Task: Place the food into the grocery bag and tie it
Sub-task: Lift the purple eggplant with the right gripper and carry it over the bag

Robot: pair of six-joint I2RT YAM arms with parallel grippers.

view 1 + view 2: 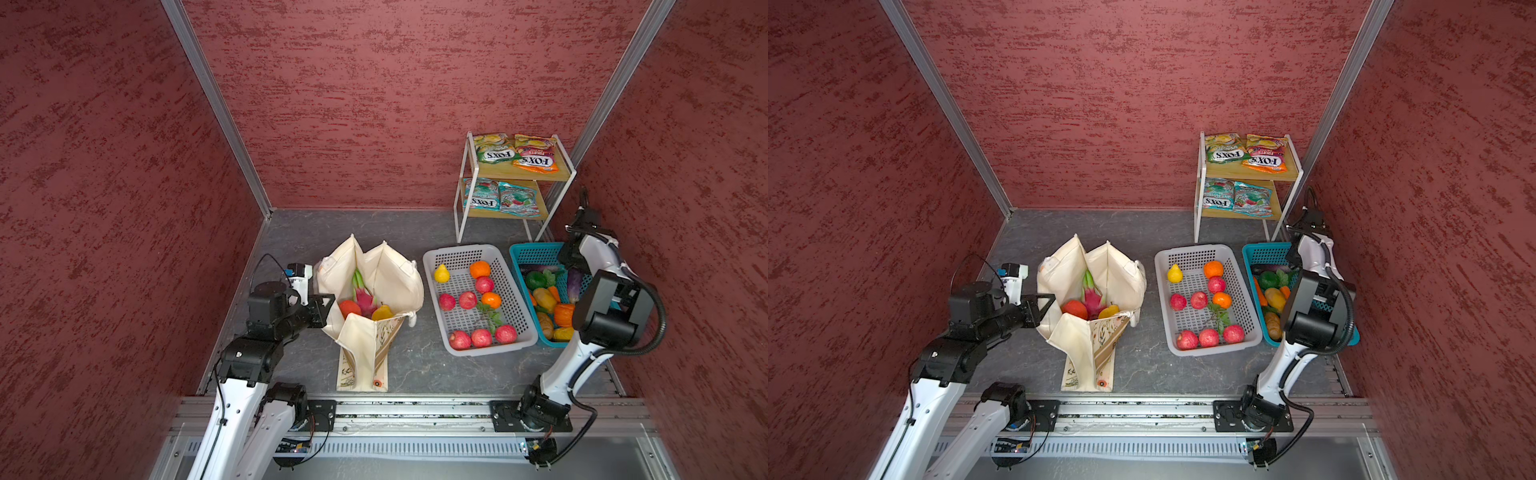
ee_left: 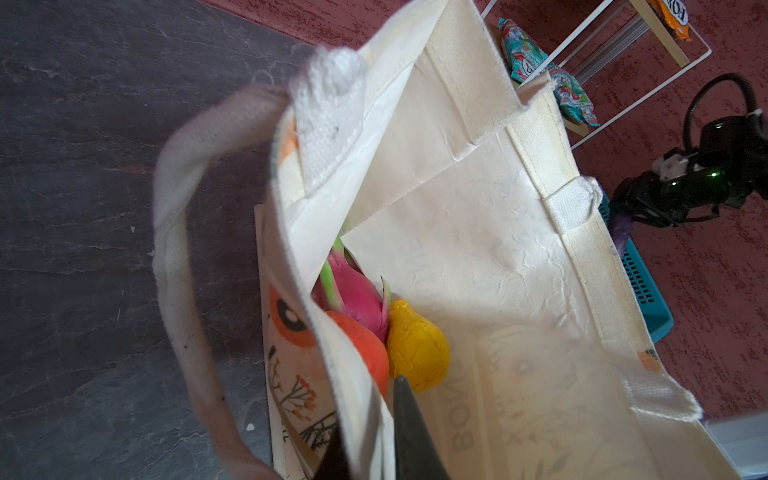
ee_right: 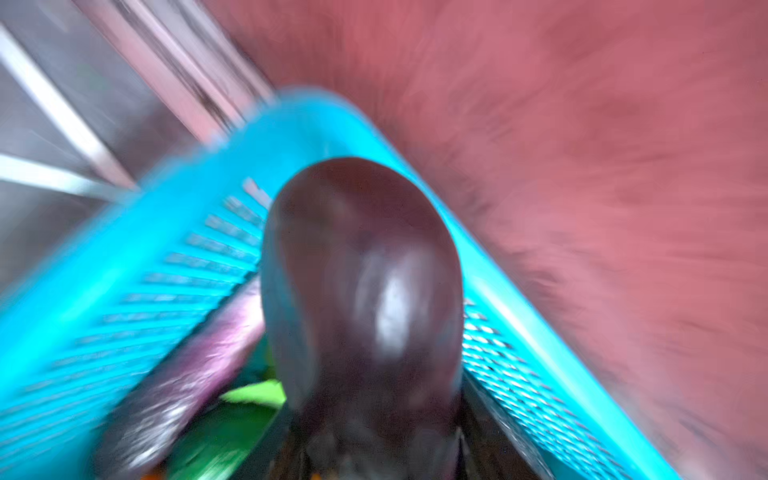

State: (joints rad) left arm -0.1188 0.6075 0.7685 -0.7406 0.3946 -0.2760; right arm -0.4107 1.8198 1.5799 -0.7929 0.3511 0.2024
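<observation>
The cream grocery bag [image 1: 390, 278] [image 1: 1113, 274] stands open on the grey floor. Inside it lie a pink dragon fruit [image 1: 363, 299] [image 2: 353, 291], an orange-red fruit [image 2: 365, 353] and a yellow fruit [image 2: 415, 345]. My left gripper [image 1: 330, 301] [image 2: 370, 415] is shut on the bag's near-left rim, with cloth between the jaws. My right gripper [image 1: 571, 266] [image 3: 374, 415] is over the teal basket's far corner, shut on a dark purple eggplant [image 3: 361, 282] [image 1: 574, 282]. The right wrist view is blurred.
A grey basket [image 1: 457, 253] right of the bag holds red apples [image 1: 468, 300], oranges and a yellow pear [image 1: 441, 274]. The teal basket [image 1: 532, 253] holds mixed vegetables and a paler eggplant [image 3: 187, 365]. A white two-tier shelf [image 1: 459, 208] at the back carries FOX'S packets [image 1: 494, 156].
</observation>
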